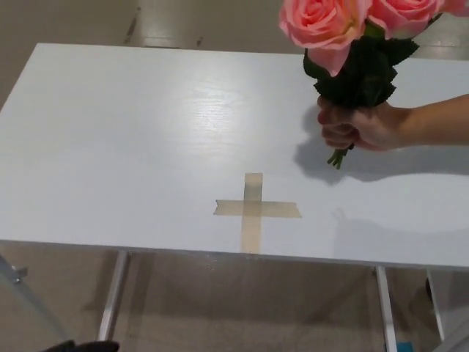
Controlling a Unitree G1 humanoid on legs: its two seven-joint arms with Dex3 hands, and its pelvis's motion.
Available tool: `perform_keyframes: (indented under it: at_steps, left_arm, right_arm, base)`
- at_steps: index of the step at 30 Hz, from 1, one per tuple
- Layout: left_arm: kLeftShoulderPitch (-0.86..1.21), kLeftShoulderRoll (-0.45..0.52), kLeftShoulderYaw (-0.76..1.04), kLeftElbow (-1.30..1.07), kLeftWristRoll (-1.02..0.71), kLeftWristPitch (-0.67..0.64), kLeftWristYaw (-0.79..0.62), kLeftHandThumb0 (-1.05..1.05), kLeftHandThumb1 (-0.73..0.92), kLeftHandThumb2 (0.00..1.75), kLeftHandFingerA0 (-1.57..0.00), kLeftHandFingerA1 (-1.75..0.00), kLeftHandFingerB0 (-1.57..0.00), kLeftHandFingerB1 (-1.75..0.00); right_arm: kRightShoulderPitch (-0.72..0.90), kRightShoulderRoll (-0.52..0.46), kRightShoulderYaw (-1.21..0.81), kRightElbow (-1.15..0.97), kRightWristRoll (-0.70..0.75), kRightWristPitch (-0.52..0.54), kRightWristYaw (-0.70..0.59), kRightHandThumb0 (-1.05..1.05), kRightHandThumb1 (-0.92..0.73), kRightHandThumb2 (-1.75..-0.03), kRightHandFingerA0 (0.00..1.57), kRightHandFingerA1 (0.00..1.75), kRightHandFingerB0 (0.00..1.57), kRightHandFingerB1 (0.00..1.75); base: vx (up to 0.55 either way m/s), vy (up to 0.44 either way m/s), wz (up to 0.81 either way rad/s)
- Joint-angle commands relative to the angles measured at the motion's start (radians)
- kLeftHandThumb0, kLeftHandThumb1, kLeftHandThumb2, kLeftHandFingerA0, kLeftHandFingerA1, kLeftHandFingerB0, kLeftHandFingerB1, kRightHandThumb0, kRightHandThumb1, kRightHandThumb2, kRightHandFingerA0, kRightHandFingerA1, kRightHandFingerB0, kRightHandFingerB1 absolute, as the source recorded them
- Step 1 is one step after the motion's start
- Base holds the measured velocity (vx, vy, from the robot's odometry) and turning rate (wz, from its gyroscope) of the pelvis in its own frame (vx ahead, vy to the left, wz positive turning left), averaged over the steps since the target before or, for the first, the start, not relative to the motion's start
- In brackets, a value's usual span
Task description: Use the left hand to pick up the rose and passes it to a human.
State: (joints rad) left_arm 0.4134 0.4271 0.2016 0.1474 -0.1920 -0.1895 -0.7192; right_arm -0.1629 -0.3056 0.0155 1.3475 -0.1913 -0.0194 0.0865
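A bunch of pink roses (326,22) with dark green leaves (359,73) is held upright above the table's far right by a person's hand (363,125), which reaches in from the right edge. The stem ends poke out below that fist. Of my left hand (82,346) only a black sliver shows at the bottom left edge of the head view, below the table's front edge and far from the roses. My right hand does not show.
The white table (146,132) carries a cross of tan tape (253,209) near its front middle. Its metal legs (113,301) stand on the beige floor below the front edge.
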Motion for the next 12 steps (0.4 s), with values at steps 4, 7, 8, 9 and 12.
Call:
perform_keyframes:
  at_steps: [4,7,8,9,12]
  left_arm:
    - [-0.225,-0.065,-0.015,0.597,0.146,0.002,0.321,-0.55,0.62,0.59,-0.59,-0.40,-0.50,-0.36]
    - [-0.269,-0.052,-0.043,0.689,0.202,0.020,0.428,-0.51,0.61,0.59,-0.57,-0.39,-0.52,-0.37]
    - [-0.273,-0.052,-0.045,0.700,0.203,0.017,0.435,-0.51,0.61,0.59,-0.57,-0.39,-0.52,-0.37]
    - [-0.312,-0.067,-0.049,0.762,0.216,0.042,0.519,-0.49,0.61,0.58,-0.53,-0.39,-0.53,-0.38]
    - [-0.322,-0.065,-0.053,0.785,0.215,0.030,0.524,-0.49,0.61,0.58,-0.53,-0.39,-0.53,-0.38]
  right_arm:
    - [0.066,0.011,0.011,0.005,-0.014,-0.013,-0.020,-0.42,-0.66,-0.60,0.62,0.44,0.53,0.40]
    - [0.090,0.016,0.015,0.004,-0.017,-0.015,-0.038,-0.43,-0.66,-0.60,0.62,0.44,0.53,0.40]
    - [0.092,0.016,0.015,0.004,-0.017,-0.015,-0.039,-0.43,-0.66,-0.60,0.62,0.44,0.53,0.40]
    - [0.097,0.017,0.013,0.005,-0.016,-0.016,-0.050,-0.43,-0.66,-0.60,0.62,0.44,0.53,0.40]
    - [0.097,0.017,0.014,0.004,-0.016,-0.016,-0.050,-0.43,-0.66,-0.60,0.62,0.44,0.53,0.40]
  base:
    - [0.00,0.000,0.00]
    - [0.00,0.000,0.00]
    - [0.00,0.000,0.00]
    - [0.00,0.000,0.00]
    - [0.00,0.000,0.00]
